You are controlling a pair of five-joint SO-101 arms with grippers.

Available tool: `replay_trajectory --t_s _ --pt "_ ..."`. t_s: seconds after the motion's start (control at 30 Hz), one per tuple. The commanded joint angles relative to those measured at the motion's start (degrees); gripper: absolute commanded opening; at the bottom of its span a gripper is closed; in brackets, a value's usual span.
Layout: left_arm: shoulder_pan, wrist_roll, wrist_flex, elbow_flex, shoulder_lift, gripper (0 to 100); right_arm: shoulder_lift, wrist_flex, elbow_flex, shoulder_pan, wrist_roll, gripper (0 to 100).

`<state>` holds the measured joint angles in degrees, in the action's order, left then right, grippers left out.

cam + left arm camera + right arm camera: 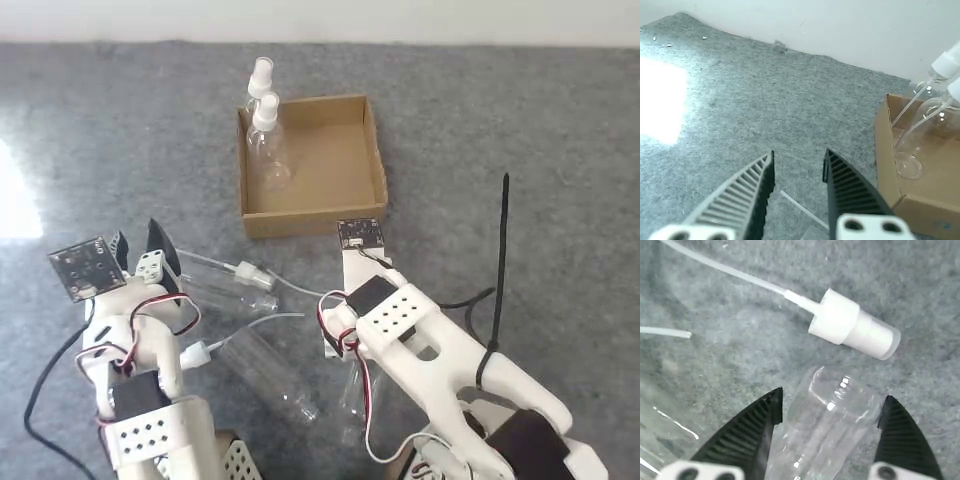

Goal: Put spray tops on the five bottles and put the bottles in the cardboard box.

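My right gripper (832, 401) is open, one finger on each side of a clear bottle (830, 425) that lies on the grey mat. Just beyond the bottle's neck lies a loose white spray top (855, 330) with its long tube. My left gripper (799, 156) is open and holds nothing, hovering over bare mat at the left (140, 245). The cardboard box (345, 195) sits at the far middle. Two capped bottles (268, 150) stand at its far left corner. Between the arms, two more clear bottles (270, 375) lie with two more spray tops (195, 352).
A loose tube end (670, 332) lies close to my right gripper. A black cable rises by the right arm. Cables hang along both arm bases. A white wall (840, 25) closes the mat's far edge.
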<state>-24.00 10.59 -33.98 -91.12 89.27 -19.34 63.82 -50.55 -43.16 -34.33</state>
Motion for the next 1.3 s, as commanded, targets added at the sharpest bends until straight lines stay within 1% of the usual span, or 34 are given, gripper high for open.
replay_trajectory --t_s 0.0,0.1,0.27,0.37,0.5,0.63,0.8,0.9,1.13,1.27 --pt "-0.1 0.1 1.9 0.6 0.6 16 -0.4 0.6 0.8 0.1 0.0 18.3" --pt "-0.1 0.1 1.9 0.6 0.6 16 -0.5 0.5 0.8 0.1 0.0 13.5" --pt "-0.1 0.1 1.9 0.6 0.6 16 -0.6 0.5 1.0 0.1 0.0 13.1" --pt "-0.1 0.1 1.9 0.6 0.6 16 -0.6 2.8 3.3 1.0 0.0 12.8" --pt "0.0 0.1 1.9 0.6 0.6 16 -0.6 6.5 8.2 5.4 -0.4 12.7" --pt "0.1 0.1 1.9 0.6 0.6 16 -0.6 6.5 10.3 9.5 -0.5 12.7" --pt "0.1 0.0 1.9 0.6 0.6 16 -0.6 6.2 12.3 12.5 -0.6 12.7" --pt "0.1 0.0 1.9 0.6 0.6 16 -0.6 6.2 14.1 15.3 -3.6 12.8" --pt "0.2 0.0 1.9 0.6 0.6 16 -0.6 6.1 19.0 25.5 -7.2 12.9" --pt "0.2 0.0 1.9 0.6 0.6 16 -0.4 6.0 21.4 30.1 -10.7 13.0"
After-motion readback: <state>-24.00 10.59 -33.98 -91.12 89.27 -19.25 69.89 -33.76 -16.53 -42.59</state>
